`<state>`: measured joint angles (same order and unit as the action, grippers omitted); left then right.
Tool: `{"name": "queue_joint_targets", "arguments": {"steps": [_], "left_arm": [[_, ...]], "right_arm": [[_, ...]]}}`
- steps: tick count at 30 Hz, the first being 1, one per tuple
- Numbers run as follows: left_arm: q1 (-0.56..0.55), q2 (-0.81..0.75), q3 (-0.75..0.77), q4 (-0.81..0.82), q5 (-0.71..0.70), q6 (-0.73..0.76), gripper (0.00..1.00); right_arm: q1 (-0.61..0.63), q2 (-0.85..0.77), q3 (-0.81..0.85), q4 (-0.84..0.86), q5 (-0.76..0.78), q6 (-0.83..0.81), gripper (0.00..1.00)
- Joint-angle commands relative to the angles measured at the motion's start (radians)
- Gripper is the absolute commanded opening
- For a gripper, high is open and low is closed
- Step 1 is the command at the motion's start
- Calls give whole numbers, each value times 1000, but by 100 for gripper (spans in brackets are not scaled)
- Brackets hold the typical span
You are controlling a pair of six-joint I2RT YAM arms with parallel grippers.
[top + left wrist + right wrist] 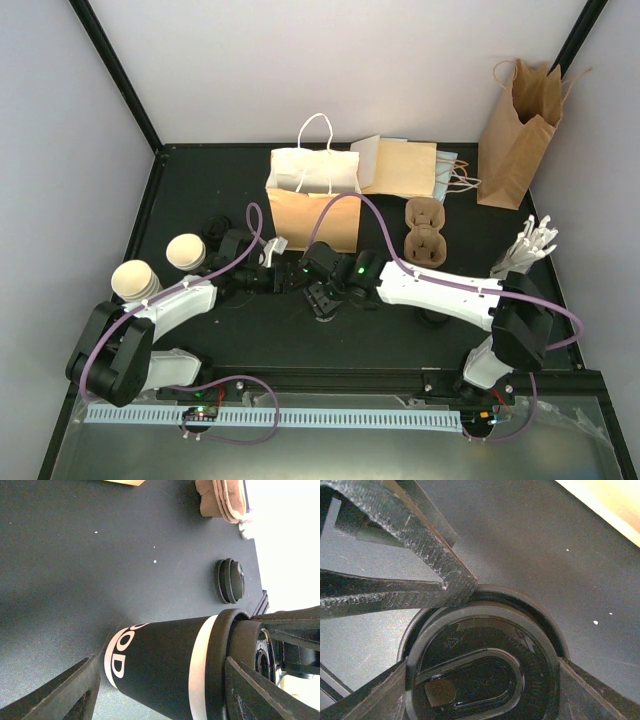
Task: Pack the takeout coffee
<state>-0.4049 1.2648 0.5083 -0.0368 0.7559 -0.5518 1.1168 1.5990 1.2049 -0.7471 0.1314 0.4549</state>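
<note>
The takeout coffee in hand is a black paper cup (165,670) with white bands and lettering and a black lid (480,675). Both grippers meet on it at mid-table. My left gripper (162,660) (287,277) is turned on its side. One of its fingers (75,690) is at the cup's base, and the other (430,555) rests on the lid's rim. My right gripper (482,662) (345,272) comes from above, its jaws pressed against opposite sides of the lid. Two cream-white cups (185,250) (135,280) stand at the left.
A kraft bag with white handles (312,205) stands open just behind the grippers. Flat bags (400,165) lie behind it and a tall bag (515,135) leans at the back right. A cardboard cup carrier (425,232) sits right of centre. A loose black lid (230,580) lies nearby.
</note>
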Motion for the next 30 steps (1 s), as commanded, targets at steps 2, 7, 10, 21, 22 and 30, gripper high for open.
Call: {"name": "queue_joint_targets", "arguments": {"steps": [2,7,10,21,22,30], "left_arm": [[-8,10,31,-35,10,32,70],[-8,10,33,-37,10,33,70],[-8,10,35,-37,9,34,70],[-8,9,39,-40,7,36,71],[-8,10,39,-40,7,37,71],[-8,10,41,-43,6,38,71]], "right_arm": [[34,130,-84,-82,-219,61,71],[44,148,-77,-100,-213,58,71],[57,169,-73,-122,-202,54,71],[63,166,-96,-131,-194,55,71],[62,152,-105,-114,-200,64,71],[63,52,-206,42,-210,146,70]]}}
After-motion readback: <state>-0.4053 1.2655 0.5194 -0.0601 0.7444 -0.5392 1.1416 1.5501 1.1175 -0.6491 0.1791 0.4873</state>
